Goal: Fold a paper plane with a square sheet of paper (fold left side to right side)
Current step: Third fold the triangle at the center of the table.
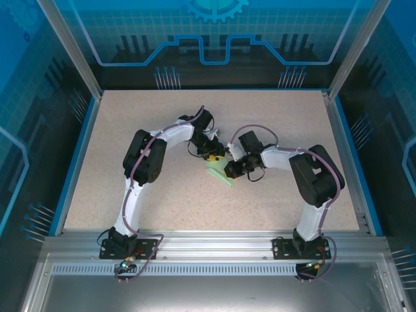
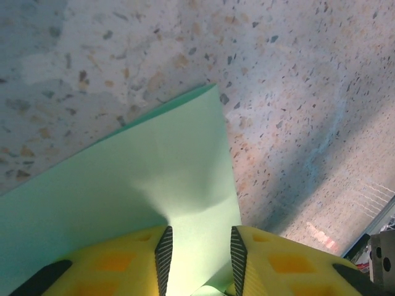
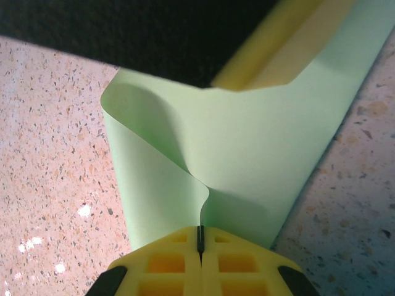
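Observation:
The square sheet of paper (image 1: 218, 173), pale mint green, sits mid-table, partly folded over and buckled between the two grippers. My right gripper (image 3: 199, 229) is shut on one edge of it (image 3: 247, 142), and the sheet curls up from the pinch. It meets the sheet from the right (image 1: 231, 166). My left gripper (image 2: 200, 233) stands with its yellow jaws apart, the paper (image 2: 154, 172) running flat through the gap without touching the pads. It comes in from the upper left (image 1: 212, 156). One of its fingers (image 3: 271, 58) is over the flat part of the sheet.
The speckled beige table (image 1: 162, 195) has a raised blue rim (image 1: 77, 162) on its sides. An aluminium frame (image 1: 208, 244) carries both arm bases at the near edge. Dark, blue-patterned enclosure walls stand behind and beside the table.

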Controlling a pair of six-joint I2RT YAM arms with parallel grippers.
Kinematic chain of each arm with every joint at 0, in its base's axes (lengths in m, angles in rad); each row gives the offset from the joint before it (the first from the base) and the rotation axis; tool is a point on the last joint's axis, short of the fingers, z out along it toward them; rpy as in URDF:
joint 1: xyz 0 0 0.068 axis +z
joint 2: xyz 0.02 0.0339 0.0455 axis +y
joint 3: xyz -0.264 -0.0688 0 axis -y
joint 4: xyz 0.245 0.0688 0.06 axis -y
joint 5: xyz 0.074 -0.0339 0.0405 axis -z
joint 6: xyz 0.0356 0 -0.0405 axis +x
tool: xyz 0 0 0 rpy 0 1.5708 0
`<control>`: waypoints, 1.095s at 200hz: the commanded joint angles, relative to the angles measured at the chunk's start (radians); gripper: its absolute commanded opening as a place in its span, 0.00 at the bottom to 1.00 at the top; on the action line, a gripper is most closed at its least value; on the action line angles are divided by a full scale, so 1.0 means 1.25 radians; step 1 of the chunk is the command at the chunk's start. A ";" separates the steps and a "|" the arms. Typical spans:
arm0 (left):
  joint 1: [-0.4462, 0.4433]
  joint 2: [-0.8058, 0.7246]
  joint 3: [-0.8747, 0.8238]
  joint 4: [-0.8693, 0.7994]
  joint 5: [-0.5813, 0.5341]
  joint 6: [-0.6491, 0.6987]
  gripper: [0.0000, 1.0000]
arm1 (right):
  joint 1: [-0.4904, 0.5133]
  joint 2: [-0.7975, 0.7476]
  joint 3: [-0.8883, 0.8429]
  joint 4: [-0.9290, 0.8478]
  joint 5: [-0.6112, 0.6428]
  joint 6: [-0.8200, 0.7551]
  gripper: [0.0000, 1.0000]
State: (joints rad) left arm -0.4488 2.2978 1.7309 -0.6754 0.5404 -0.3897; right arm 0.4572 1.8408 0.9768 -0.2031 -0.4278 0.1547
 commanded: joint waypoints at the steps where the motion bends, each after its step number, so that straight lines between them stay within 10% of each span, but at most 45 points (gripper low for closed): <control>1: -0.003 0.033 0.005 -0.035 -0.040 0.020 0.33 | -0.007 0.006 0.020 -0.025 -0.021 0.005 0.00; 219: -0.016 0.038 -0.029 -0.046 -0.073 0.039 0.28 | -0.019 0.041 0.060 -0.049 0.007 0.004 0.00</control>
State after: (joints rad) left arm -0.4534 2.2982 1.7248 -0.6777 0.5110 -0.3630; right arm 0.4553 1.8736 1.0279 -0.2447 -0.4232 0.1577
